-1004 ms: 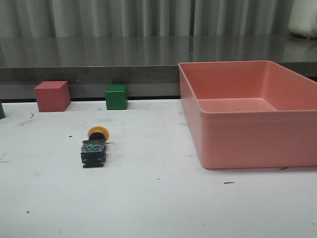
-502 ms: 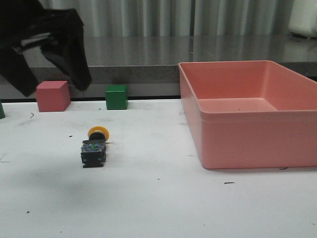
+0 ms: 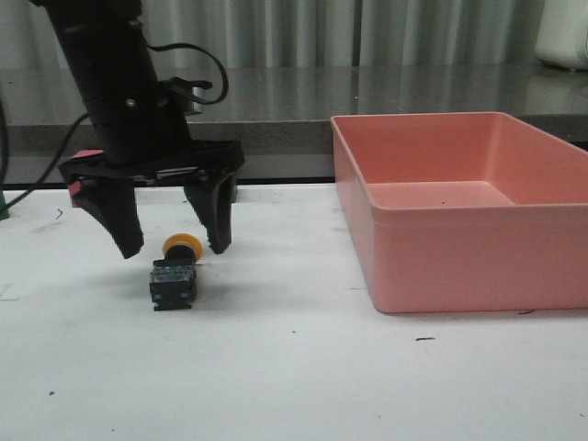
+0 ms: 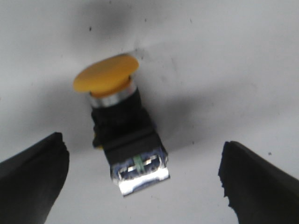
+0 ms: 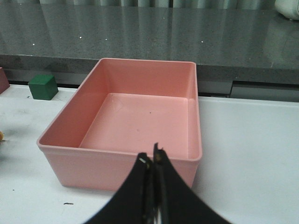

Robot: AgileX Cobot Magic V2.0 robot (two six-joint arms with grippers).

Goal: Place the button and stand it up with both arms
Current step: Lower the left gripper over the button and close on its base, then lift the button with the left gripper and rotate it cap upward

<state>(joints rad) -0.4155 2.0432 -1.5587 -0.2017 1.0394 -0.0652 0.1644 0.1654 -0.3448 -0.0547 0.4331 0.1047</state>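
Button (image 3: 175, 274): lies on its side on the white tabletop (image 3: 294, 367), left of the pink bin (image 3: 459, 266); long axis runs front to back, yellow cap toward the far edge, block base toward the camera. Left gripper (image 3: 173, 248): spread wide, fingers straddling the cap, holding nothing. Right gripper (image 5: 153, 161): fingers pressed together, empty, before the bin. Green cube (image 5: 43, 87): at the tabletop's far edge.

The left arm (image 3: 124, 101) hides most of the pink cube (image 3: 83, 154) and nearly all of the green cube (image 3: 233, 188) in the front view. The left wrist view is soft (the button (image 4: 119, 121) blurs at its base), and the gripper's fingers (image 4: 30, 182) are cut off by the frame's edges.
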